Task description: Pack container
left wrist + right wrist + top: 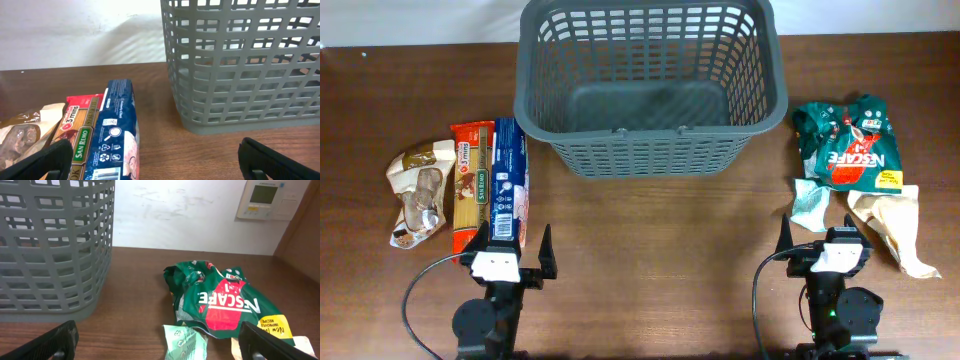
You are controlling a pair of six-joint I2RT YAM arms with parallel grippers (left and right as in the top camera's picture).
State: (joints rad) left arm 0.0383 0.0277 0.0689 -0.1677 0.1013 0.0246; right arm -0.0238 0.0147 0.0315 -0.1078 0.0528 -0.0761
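Packing had apparently not begun: the container (645,150) sat empty, ahead of and between the left gripper (512,248) and right gripper (825,238). Both had their fingers apart, holding nothing. The next move likely called for reaching the green packet ahead of the right claw.

Both arms are mounted at the near edge of the desk.

Left arm (485,322): black body with a round black joint housing. A white block (500,262) sits behind the left gripper (513,240), which has two black tapered fingers (46,160). The black left cable (406,305) loops alongside.

Right arm (847,305): identical build, with right gripper (825,232) and black right cable (754,295). A green light (831,313) shows on the housing.
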